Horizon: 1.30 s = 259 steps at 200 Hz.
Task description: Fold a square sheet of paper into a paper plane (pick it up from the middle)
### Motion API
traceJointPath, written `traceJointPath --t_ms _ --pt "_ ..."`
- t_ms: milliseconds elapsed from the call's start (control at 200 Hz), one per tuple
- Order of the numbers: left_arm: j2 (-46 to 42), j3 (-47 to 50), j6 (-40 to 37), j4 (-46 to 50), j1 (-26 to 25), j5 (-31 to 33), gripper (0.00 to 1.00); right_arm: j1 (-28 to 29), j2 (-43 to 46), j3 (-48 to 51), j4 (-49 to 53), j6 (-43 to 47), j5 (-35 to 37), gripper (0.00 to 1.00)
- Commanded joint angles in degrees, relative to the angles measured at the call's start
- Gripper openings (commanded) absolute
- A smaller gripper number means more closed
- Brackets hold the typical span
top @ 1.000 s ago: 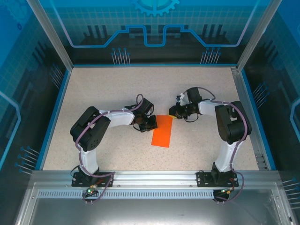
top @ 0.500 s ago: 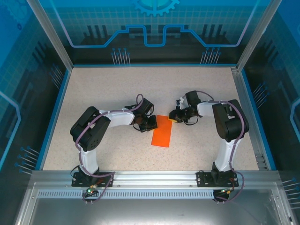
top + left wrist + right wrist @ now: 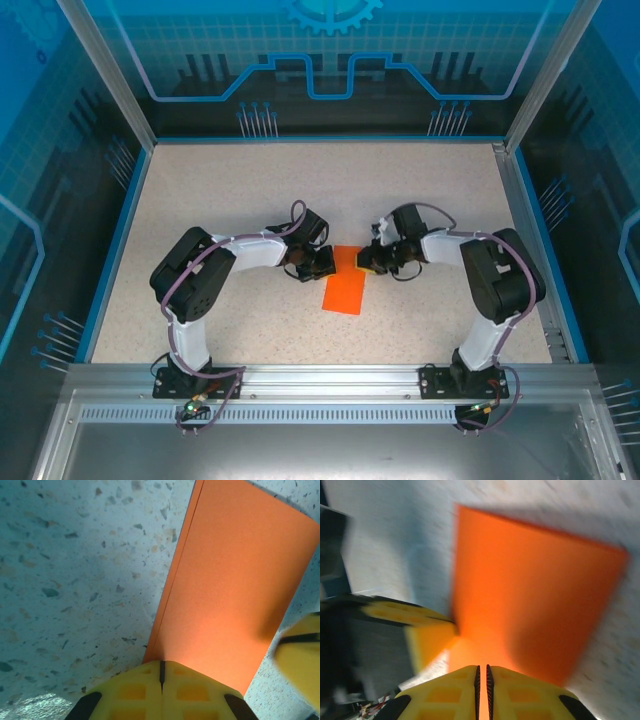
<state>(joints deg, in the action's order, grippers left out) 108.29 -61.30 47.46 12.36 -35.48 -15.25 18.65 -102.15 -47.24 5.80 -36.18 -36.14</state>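
Folded square sheet of paper (image 3: 345,292) is judged light, floppy, crease-prone; best pinched at an edge. The left gripper (image 3: 161,664) is clenched, the right gripper (image 3: 481,669) nearly closed.

Lab cell, aluminium frame (image 3: 105,75), blue printed walls (image 3: 330,60) (perhaps acrylic), speckled table (image 3: 220,190)

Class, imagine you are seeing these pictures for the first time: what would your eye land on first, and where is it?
The bright orange sheet of paper stands out first, a narrow rectangle lying flat in the middle of the speckled table. The left gripper and the right gripper meet at its far end from either side, both shut.
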Motion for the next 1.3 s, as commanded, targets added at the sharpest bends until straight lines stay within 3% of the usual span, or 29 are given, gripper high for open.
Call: traceJointPath --t_ms 0,130,360,630,825,1100,1291 --pt "1.40 0.73 -1.32 5.88 -0.72 2.15 0.00 0.40 -2.62 2.53 -2.36 -1.66 1.51 0.14" --pt "1.33 0.45 -1.40 5.97 -0.70 2.10 0.00 0.41 -1.95 2.46 -0.70 -0.47 1.06 0.14" --pt "1.05 0.74 -1.32 5.92 -0.73 2.21 0.00 2.09 7.07 1.69 6.47 1.87 1.09 0.16" --pt "1.21 0.80 -1.21 5.53 -0.73 1.97 0.00 5.13 6.26 7.69 0.09 -1.61 0.44 0.17" --pt "0.96 0.83 -1.23 5.75 -0.70 2.15 0.00 5.78 3.81 9.08 1.14 -0.63 1.93 0.16" --pt "0.87 0.67 -1.22 5.99 -0.79 2.07 0.00 7.78 14.00 10.97 3.16 -0.81 0.06 0.20" --pt "0.88 0.70 -1.33 6.25 -0.81 2.13 0.00 11.90 13.10 11.71 2.42 -1.92 0.79 0.20"
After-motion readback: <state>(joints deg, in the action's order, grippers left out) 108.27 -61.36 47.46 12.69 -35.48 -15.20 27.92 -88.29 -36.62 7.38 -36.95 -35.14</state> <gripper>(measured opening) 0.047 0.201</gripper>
